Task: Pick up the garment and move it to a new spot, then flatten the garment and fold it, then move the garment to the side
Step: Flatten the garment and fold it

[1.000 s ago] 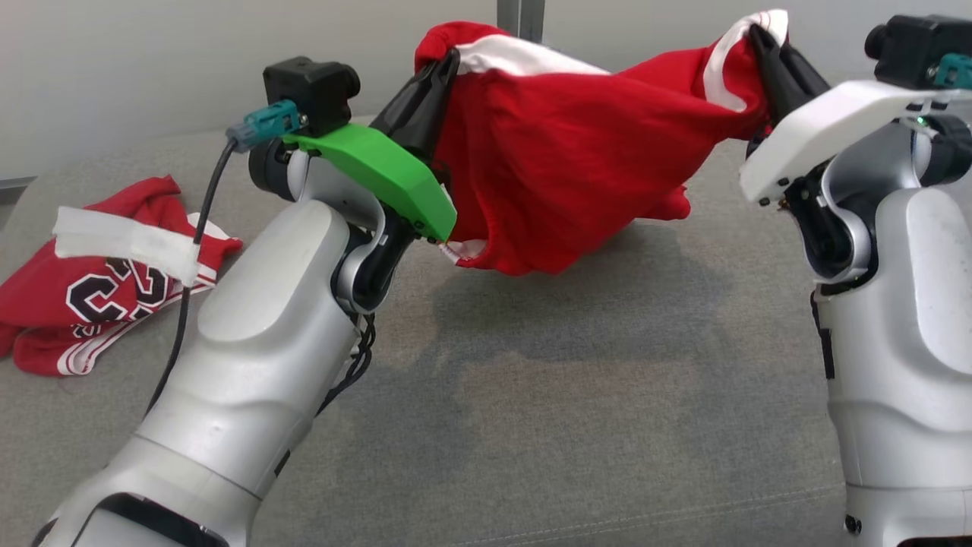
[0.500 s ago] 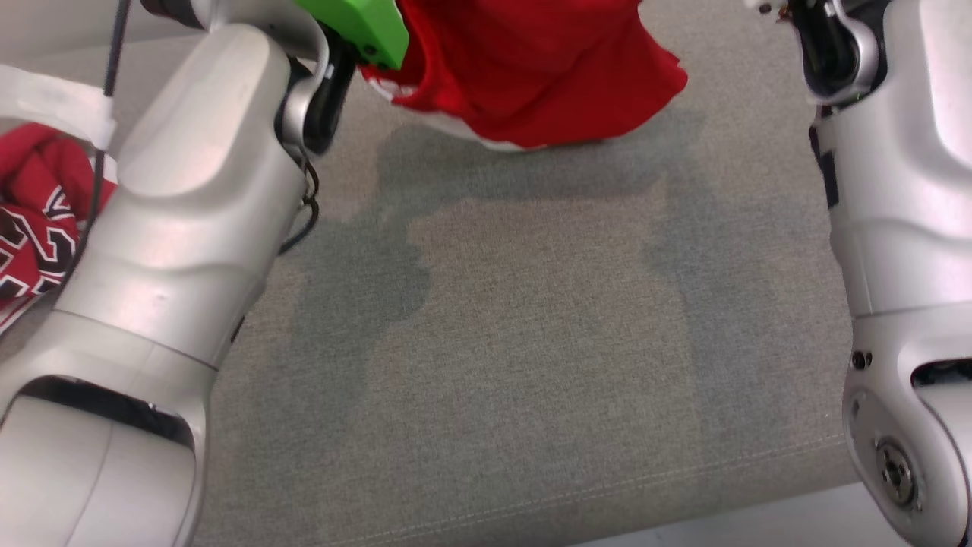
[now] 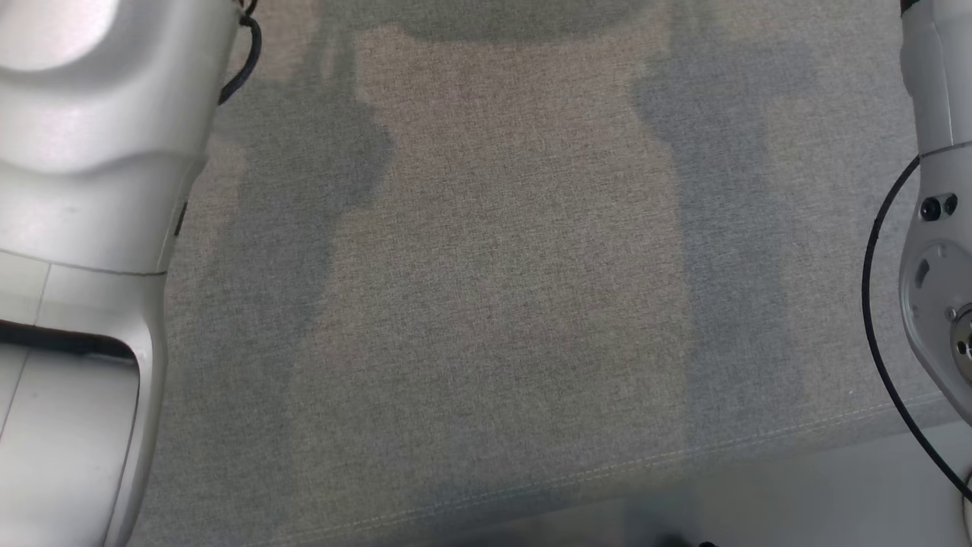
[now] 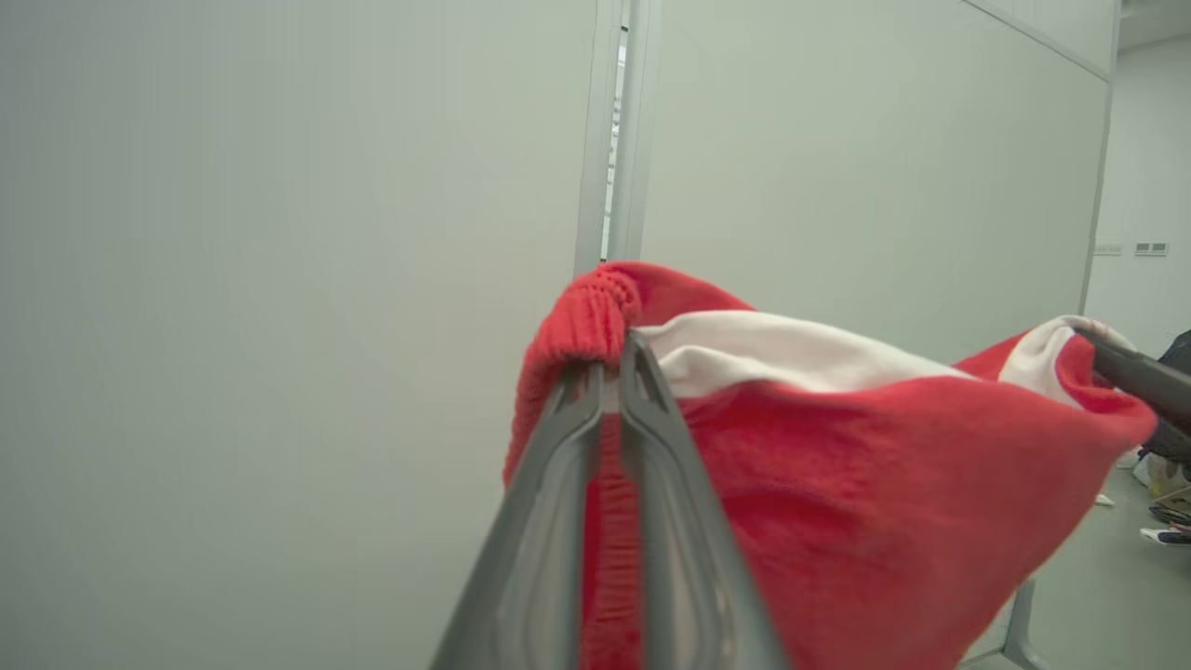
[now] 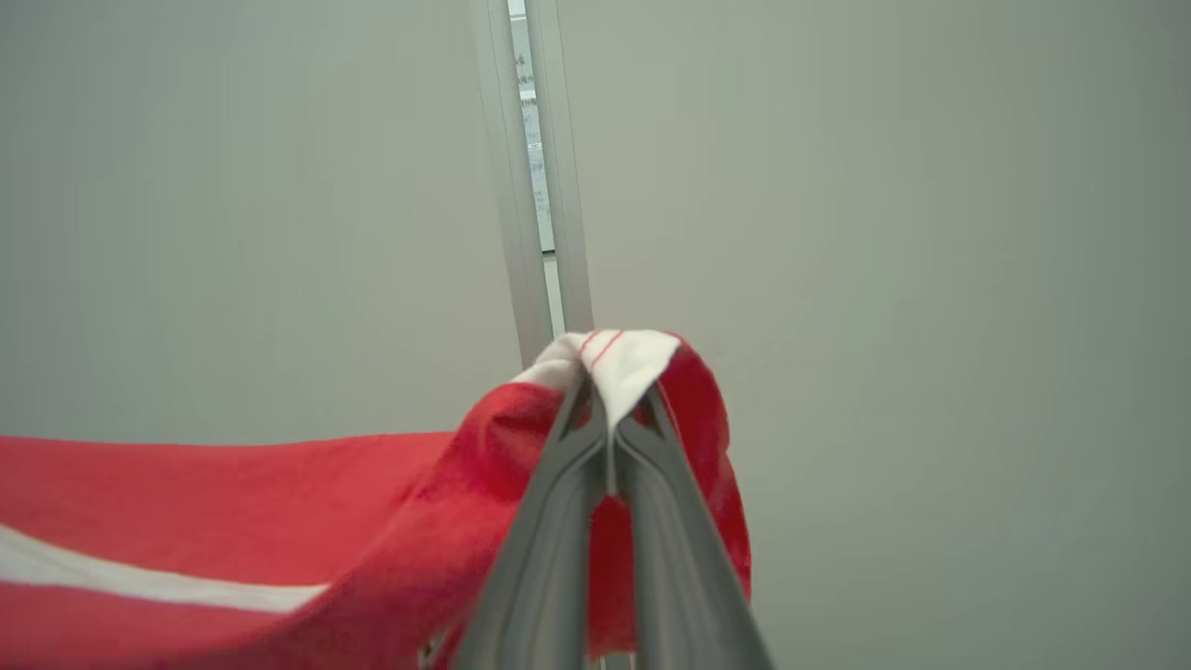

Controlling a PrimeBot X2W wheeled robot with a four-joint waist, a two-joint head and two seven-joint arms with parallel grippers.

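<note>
The grey counter is lying below the head camera, with the left arm showing at nine o'clock and the right arm at three. The red garment is hanging stretched in the air before a pale wall. The left end effector is clenching its ribbed edge, and the right end effector is clenching a white-trimmed corner.
</note>
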